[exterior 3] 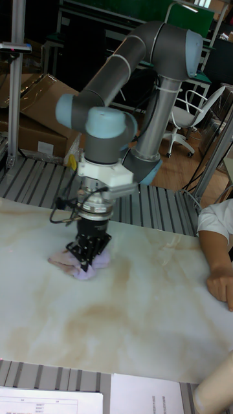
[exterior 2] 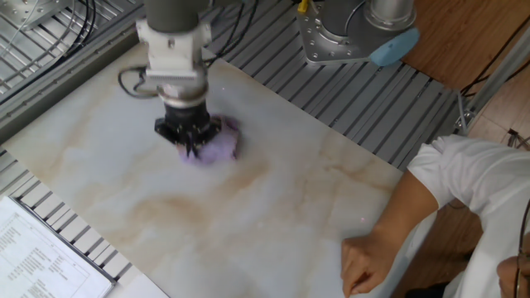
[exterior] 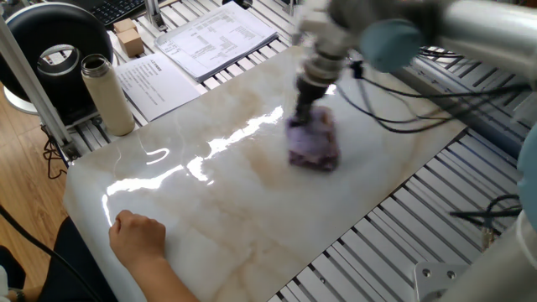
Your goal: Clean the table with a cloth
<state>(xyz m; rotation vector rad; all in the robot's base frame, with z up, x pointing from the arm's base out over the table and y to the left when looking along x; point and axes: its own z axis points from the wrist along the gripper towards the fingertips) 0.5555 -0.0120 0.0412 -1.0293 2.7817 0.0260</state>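
The lavender cloth point(exterior: 314, 144) point(exterior 2: 214, 146) point(exterior 3: 72, 261) lies bunched on the cream marble table point(exterior: 210, 210) point(exterior 2: 273, 223) point(exterior 3: 142, 304). My gripper point(exterior: 300, 117) point(exterior 2: 190, 147) point(exterior 3: 85, 256) points straight down and is shut on the cloth, pressing it against the slab. In the one fixed view the cloth sits near the slab's middle, slightly toward the far side. The fingertips are partly buried in the fabric.
A person's hand point(exterior: 138, 235) point(exterior 2: 373, 261) point(exterior 3: 220, 284) rests on the table's edge. Printed paper sheets point(exterior: 214, 33) point(exterior 2: 37, 257), a beige bottle point(exterior: 107, 94) and a black round device point(exterior: 54, 54) sit beyond one end. Ribbed aluminium frame point(exterior 2: 364, 108) surrounds the slab.
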